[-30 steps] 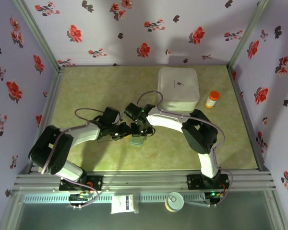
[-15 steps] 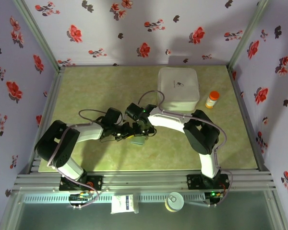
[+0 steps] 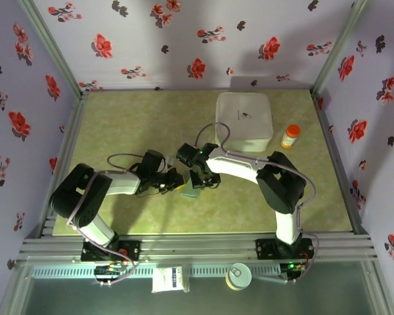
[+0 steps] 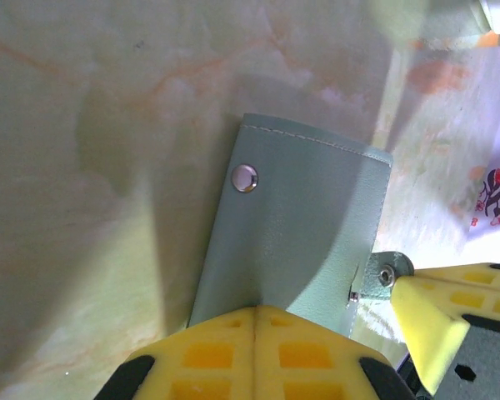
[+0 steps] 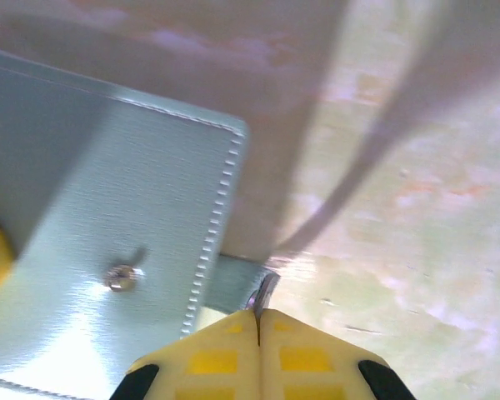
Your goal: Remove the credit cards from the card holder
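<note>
Green table (image 3: 131, 125): holder (image 4: 304, 208) lies flat mid-front between both arms, strap unsnapped, cards presumably inside. Left gripper (image 4: 256, 312) is fully closed, tips down on the holder's near edge; looks like pressing, not pinching. Right gripper (image 5: 258, 317) is closed too and looks nipped on the snap tab (image 5: 237, 283). Risks: thin tab slips out on the pull; edge-only pin lets the holder slide or lift with the tab; the two grippers sit just beside each other and could clash.
</note>
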Action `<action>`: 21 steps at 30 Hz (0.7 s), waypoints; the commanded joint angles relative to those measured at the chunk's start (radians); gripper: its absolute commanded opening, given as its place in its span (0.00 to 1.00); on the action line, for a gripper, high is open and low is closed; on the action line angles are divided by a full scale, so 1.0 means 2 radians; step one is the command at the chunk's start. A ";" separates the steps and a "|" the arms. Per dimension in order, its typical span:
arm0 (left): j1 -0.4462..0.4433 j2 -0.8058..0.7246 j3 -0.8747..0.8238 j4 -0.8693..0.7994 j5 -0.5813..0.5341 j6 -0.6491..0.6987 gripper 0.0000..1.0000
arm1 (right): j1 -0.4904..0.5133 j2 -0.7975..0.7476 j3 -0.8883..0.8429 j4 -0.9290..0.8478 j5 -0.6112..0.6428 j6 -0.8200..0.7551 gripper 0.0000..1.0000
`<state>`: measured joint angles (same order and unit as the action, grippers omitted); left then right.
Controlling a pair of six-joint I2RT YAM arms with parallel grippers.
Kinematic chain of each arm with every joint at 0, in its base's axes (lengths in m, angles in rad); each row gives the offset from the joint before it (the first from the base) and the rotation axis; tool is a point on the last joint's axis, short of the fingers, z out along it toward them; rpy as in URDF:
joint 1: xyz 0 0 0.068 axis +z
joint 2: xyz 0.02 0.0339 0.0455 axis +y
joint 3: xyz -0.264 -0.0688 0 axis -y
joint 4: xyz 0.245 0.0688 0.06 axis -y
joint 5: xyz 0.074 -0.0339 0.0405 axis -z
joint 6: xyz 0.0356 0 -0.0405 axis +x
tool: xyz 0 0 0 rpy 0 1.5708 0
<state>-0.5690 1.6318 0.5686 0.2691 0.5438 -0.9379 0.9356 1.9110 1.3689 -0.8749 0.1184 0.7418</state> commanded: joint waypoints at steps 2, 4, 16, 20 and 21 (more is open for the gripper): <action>0.004 0.026 -0.030 -0.094 -0.071 -0.008 0.00 | -0.002 -0.014 -0.008 -0.020 0.017 0.011 0.00; 0.004 0.016 -0.028 -0.089 -0.063 -0.012 0.02 | -0.003 -0.020 -0.011 -0.005 0.007 0.019 0.03; -0.001 -0.060 0.019 -0.128 -0.051 -0.023 0.24 | -0.010 -0.028 -0.031 0.084 -0.038 0.037 0.36; -0.001 -0.069 0.024 -0.131 -0.051 -0.023 0.26 | -0.014 -0.025 -0.043 0.096 -0.046 0.045 0.34; -0.001 -0.071 0.024 -0.131 -0.051 -0.023 0.26 | -0.014 -0.024 -0.047 0.099 -0.046 0.048 0.33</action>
<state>-0.5694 1.5192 0.5896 0.0586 0.4591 -0.9783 0.9157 1.8717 1.3014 -0.7033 0.0441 0.8043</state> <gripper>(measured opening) 0.253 0.336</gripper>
